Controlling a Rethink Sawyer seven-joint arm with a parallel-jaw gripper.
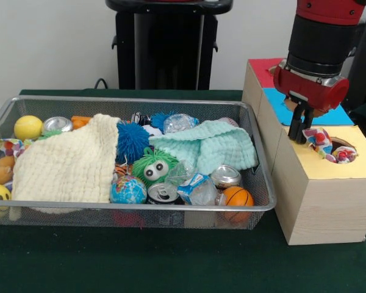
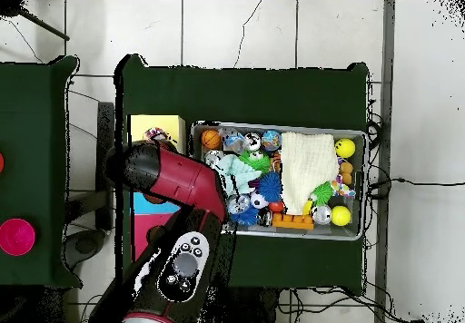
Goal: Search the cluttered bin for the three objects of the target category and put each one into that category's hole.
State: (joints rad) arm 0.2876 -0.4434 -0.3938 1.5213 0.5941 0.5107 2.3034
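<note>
Wire bin [image 1: 134,213] nearest, cluttered; gripper [image 1: 304,135] over box hole [image 1: 343,150], clenched on multicoloured cloth [image 1: 318,138].

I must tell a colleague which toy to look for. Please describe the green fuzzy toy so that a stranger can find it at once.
Look in the wire mesh bin on the green table, near the middle of its front half. The green fuzzy toy sits between the cream cloth and the mint cloth. It alone has two big white eyes.
</note>
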